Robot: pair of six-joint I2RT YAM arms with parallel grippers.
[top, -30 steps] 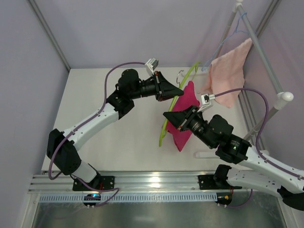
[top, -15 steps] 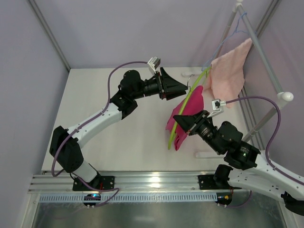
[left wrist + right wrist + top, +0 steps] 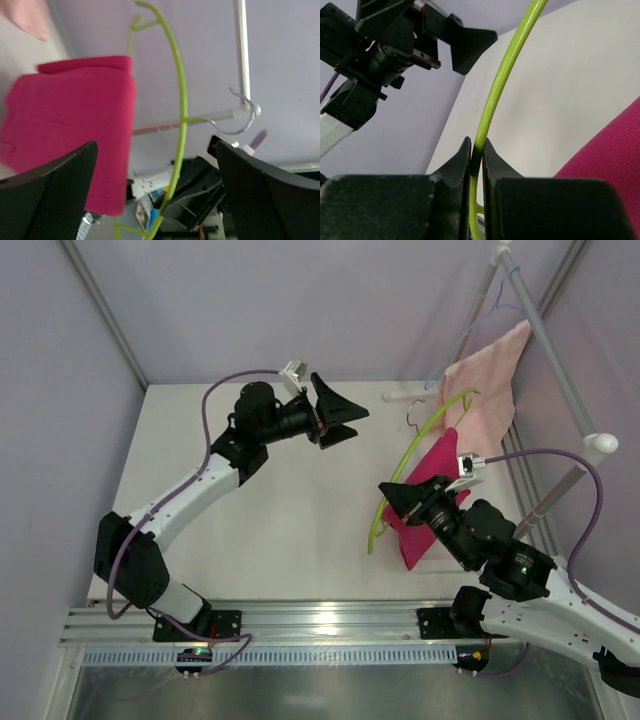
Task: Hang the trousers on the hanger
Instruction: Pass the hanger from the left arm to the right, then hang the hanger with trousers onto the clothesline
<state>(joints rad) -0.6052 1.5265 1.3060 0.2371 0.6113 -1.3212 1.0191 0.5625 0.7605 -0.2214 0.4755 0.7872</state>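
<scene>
The hanger (image 3: 492, 100) is held up off the tabletop (image 3: 280, 500), over its right part and nearer the right edge than the middle. It carries the trousers (image 3: 70, 130). They are folded into a flat magenta slab that seems to be draped over the hanger's thin lower bar, though the fold line itself is hard to make out.

From the top camera, the hanger's long axis runs from the near side of the tabletop toward its far right corner. The lime arc bows out to the left. Its small metal hook (image 3: 411, 416) sticks out from the middle of the arc toward the far edge. The trousers lie on the inner, right-hand side of the arc, with their length roughly along the same line as the bar. Their lower end is below the gripper, toward the near edge.

The right gripper (image 3: 388, 494) pinches the curved bar partway along, one finger pressed against each side of the green rod. It grips the hanger only, not the cloth.

The left gripper (image 3: 352, 422) is over the far middle of the tabletop, well apart from the hanger. Its jaws are spread wide with nothing between them, and it faces the hanger and trousers.

Over the far right corner of the tabletop, a pale pink towel (image 3: 485, 390) hangs from the white rack rail (image 3: 560, 362), just beyond the hanger's far tip.
</scene>
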